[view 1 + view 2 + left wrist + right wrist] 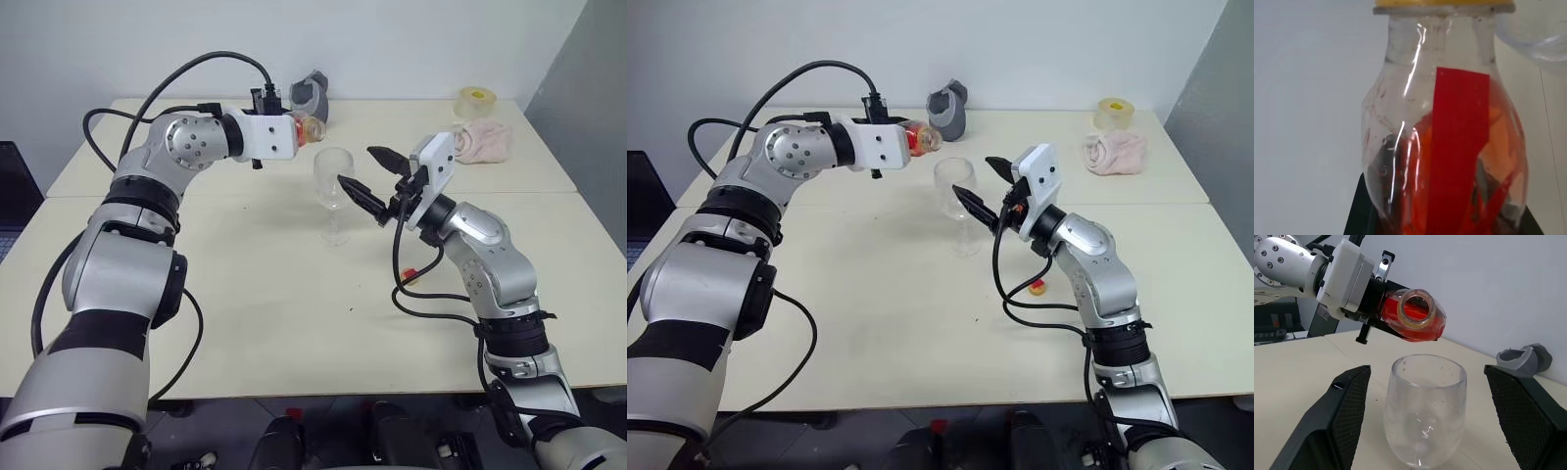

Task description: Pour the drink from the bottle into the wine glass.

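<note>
The bottle hangs tilted on its side in my left gripper, which is shut on its body. Its yellowish mouth points toward the wine glass from above and to the left. The red-orange drink lies in the lower part of the bottle beside the red label. The wine glass stands upright on the table, and its bowl looks clear. My right gripper is open, with one black finger on each side of the bowl. Gaps show between the fingers and the glass in the right wrist view.
A grey object lies at the back of the table behind the bottle. A roll of tape and a pink cloth sit at the back right. A small red and yellow thing lies by my right forearm.
</note>
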